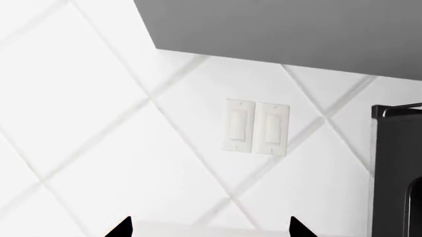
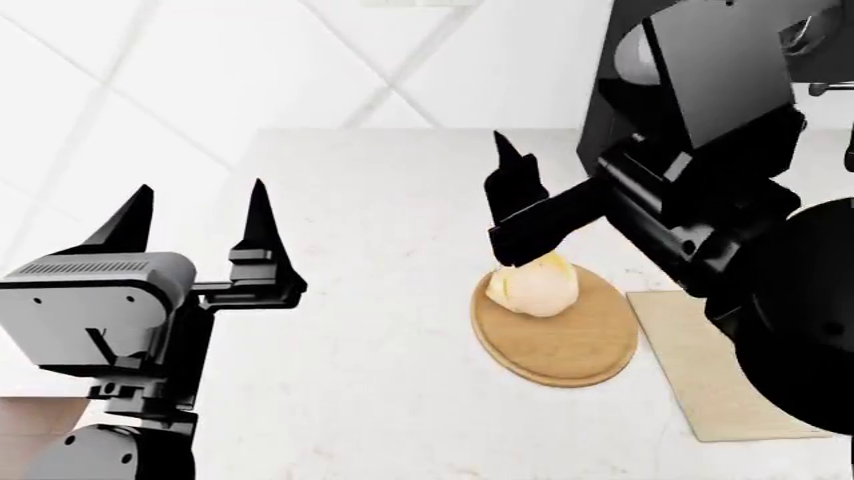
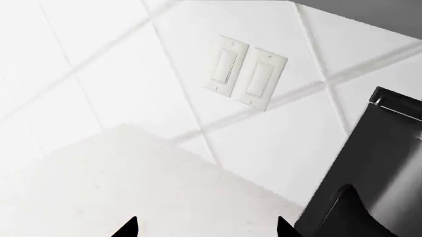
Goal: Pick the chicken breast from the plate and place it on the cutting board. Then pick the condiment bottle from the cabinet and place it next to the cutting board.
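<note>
On the plate (image 2: 561, 340), toward its far edge, sits the chicken breast (image 2: 534, 285), a pale cream lump with yellowish patches. That round tan disc lies on the white counter (image 2: 374, 300), and just to its right, apart from it by a thin strip of counter, lies the cutting board (image 2: 707, 370), a pale wooden rectangle partly hidden under the right arm.

Above the chicken breast hangs the right gripper (image 2: 514, 195). In the head view only one dark pointed finger shows clearly, standing up over the meat, with the black wrist block reaching in from the right; whether anything touches the meat cannot be told. In the right wrist view its two fingertips (image 3: 128, 228) show well apart with nothing between them, so the jaws stand spread.

Well to the left of the plate, the left gripper (image 2: 194, 215) is raised over the counter with its two pointed fingers upright and wide apart, holding nothing. In the left wrist view its tips frame a white tiled wall (image 1: 99, 123) bearing a double light switch (image 1: 256, 127).

Behind the right arm stands a dark appliance (image 2: 627, 90) against the back wall. No red bottle shows in any view.
</note>
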{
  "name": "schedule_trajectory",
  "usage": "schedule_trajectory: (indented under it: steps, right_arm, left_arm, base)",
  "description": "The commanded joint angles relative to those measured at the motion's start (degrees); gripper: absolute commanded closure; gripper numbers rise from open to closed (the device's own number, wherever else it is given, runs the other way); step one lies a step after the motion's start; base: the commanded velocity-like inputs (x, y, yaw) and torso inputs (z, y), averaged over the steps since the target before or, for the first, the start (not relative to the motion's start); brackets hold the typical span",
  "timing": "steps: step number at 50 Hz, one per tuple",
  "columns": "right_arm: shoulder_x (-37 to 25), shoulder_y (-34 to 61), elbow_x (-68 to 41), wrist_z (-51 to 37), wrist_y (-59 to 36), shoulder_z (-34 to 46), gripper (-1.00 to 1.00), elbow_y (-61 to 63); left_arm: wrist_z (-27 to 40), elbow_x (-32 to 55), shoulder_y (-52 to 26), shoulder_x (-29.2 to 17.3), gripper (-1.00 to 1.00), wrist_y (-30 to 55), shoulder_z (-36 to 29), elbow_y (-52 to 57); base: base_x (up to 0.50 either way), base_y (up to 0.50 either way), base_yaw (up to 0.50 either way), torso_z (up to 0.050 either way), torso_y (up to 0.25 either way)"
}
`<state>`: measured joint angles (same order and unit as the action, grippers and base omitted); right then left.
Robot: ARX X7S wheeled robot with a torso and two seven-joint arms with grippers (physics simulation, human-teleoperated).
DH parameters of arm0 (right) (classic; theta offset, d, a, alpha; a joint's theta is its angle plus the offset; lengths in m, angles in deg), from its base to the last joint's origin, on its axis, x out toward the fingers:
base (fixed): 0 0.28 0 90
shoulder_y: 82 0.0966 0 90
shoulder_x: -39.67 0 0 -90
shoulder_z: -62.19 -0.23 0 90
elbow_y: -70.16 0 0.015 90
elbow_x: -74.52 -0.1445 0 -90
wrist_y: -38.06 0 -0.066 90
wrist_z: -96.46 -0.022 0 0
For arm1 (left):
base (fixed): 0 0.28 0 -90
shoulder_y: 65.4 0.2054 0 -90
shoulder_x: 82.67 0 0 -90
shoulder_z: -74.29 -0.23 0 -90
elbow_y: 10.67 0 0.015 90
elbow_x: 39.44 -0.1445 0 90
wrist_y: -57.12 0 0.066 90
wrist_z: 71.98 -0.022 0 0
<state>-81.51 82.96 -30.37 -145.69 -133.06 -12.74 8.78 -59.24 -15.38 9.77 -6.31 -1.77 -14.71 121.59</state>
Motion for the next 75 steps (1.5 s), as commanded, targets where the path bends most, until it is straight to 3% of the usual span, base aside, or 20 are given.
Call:
schedule_trajectory:
  steps: [1,8,16,25,36,75]
  right_arm:
    - [-5.7,24.2,-23.7,-7.7,-7.4,17.0,-1.00,-17.8]
    - [-8.4,29.6,-18.3,3.4,-8.5,28.1,-1.00,-21.9]
    - [-10.1,26.2,-7.1,18.6,-8.0,29.0,-1.00,-19.5]
    - [-10.4,24.1,-3.6,23.7,-6.6,30.8,-1.00,-17.6]
    - [-10.4,19.7,9.3,33.3,-4.2,31.6,-1.00,-15.9]
    - [-10.0,10.7,21.6,43.6,5.4,36.9,-1.00,-15.2]
  left_arm:
    - [0.6,0.8,-0.1,-0.5,-1.00,0.2,0.2,0.4]
    - [0.9,1.0,-0.1,-0.8,-1.00,-0.2,0.0,0.3]
    - [1.3,1.6,-0.1,-1.2,-1.00,-0.1,0.0,0.6]
    - [1.7,2.0,-0.1,-1.5,-1.00,-0.4,-0.1,0.7]
    - [2.1,2.4,-0.1,-2.1,-1.00,-0.7,-0.2,0.8]
    - [3.8,4.6,-0.4,-3.5,-1.00,-1.0,0.1,1.4]
  base:
    - [0.00,0.00,0.00,0.000,0.000]
    - [0.00,0.00,0.00,0.000,0.000]
    - [0.00,0.00,0.00,0.000,0.000]
    - [0.00,0.00,0.00,0.000,0.000]
    - [0.00,0.00,0.00,0.000,0.000]
    - [0.00,0.00,0.00,0.000,0.000]
